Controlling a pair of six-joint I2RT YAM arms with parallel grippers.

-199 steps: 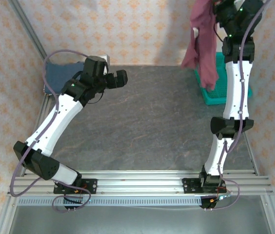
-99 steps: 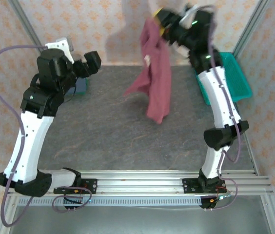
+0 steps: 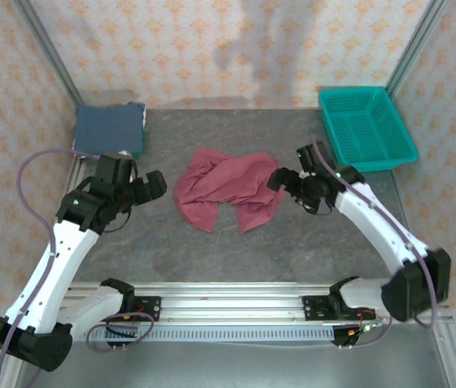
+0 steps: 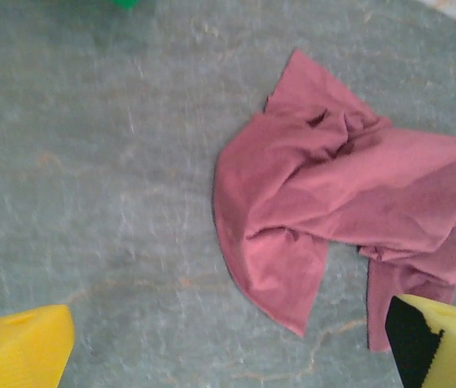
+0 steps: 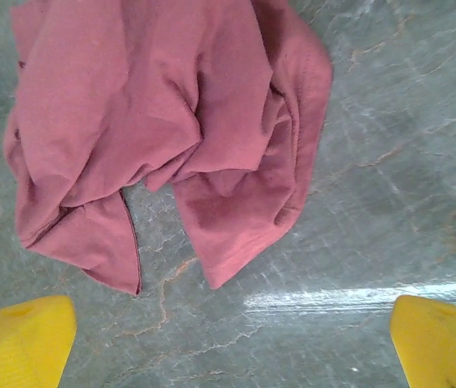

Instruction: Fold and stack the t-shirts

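Top view: maroon shirt [image 3: 226, 191] lies crumpled at table [image 3: 212, 242] centre, no lettering legible. Blue shirt [image 3: 111, 129] sits folded flat in the 10 o'clock corner, well apart from the maroon one. Basket [image 3: 365, 128] stands in the 2 o'clock corner. Left gripper [image 3: 155, 186] is near the maroon shirt's 9 o'clock edge, apart from it. Right gripper [image 3: 279, 179] is just beside its 3 o'clock edge; contact cannot be told.

Left wrist: maroon shirt [image 4: 333, 206] lies bunched toward 2 o'clock on grey table [image 4: 90, 162]. Yellow fingers [image 4: 18, 347] sit at the far bottom corners, so the left gripper [image 4: 228, 323] is spread wide, holding nothing.

Right wrist: maroon shirt [image 5: 155, 121] lies toward 11 o'clock, folds overlapping. Fingers [image 5: 18, 339] at both bottom corners: right gripper [image 5: 232, 331] wide, holding nothing.
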